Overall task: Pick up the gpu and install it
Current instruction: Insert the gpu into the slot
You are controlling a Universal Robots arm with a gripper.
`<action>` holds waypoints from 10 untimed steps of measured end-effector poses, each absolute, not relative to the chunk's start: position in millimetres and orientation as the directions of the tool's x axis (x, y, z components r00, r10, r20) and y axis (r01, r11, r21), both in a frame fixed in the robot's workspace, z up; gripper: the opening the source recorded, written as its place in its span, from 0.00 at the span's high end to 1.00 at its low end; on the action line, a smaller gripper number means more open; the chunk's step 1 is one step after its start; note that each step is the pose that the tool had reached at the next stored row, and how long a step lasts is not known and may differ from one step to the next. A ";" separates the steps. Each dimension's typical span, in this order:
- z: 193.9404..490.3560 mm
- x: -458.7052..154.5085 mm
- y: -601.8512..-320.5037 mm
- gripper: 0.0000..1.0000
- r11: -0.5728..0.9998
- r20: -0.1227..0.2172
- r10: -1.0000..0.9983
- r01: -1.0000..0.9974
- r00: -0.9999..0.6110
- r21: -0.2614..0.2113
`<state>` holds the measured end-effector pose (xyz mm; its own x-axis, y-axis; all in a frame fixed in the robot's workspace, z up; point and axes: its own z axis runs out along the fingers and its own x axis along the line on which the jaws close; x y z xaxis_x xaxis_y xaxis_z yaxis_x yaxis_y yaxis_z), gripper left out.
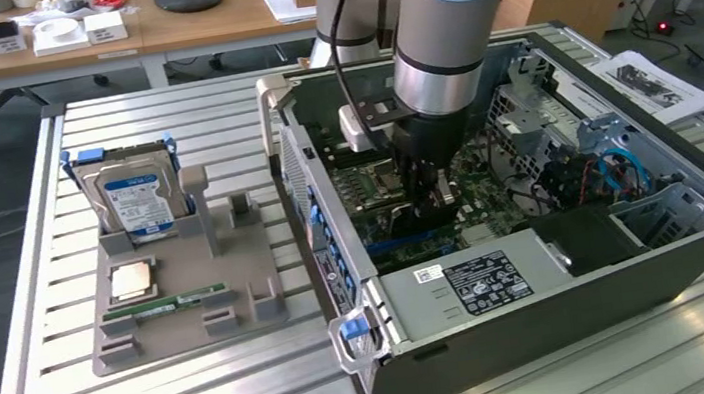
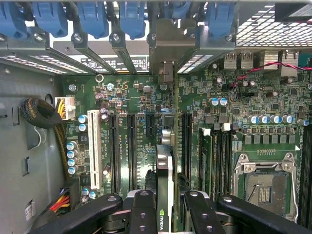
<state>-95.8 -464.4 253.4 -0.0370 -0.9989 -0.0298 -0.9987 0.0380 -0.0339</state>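
Observation:
My gripper (image 2: 168, 197) is shut on the gpu (image 2: 165, 165), which I see edge-on between the two black fingers (image 2: 144, 204), a green logo on its near edge. The thin card stands upright over the green motherboard (image 2: 122, 97), running between the long black slots (image 2: 131, 151) toward its metal end bracket (image 2: 165, 53) at the case's rear openings. I cannot tell whether its lower edge sits in a slot. In the exterior view, the gripper (image 1: 427, 203) reaches straight down into the open computer case (image 1: 542, 315), low over the board.
Blue latches (image 2: 131, 17) line the rear slot openings. A white slot (image 2: 95, 151), cable bundle (image 2: 41, 114) and CPU socket (image 2: 265, 187) flank the card. On the slatted table, a grey fixture (image 1: 239, 317) holds a hard drive (image 1: 138, 198), a chip (image 1: 131, 277) and a green memory stick (image 1: 190, 300).

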 end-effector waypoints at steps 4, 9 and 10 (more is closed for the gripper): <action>253.3 -95.8 -464.4 0.73 0.038 -0.030 -0.999 -0.999 -0.037 -0.034; 255.8 -95.8 -464.4 0.73 0.038 -0.030 -0.999 -0.999 -0.037 -0.033; 257.0 -95.8 -464.4 0.73 0.038 -0.030 -0.999 -0.999 -0.037 -0.032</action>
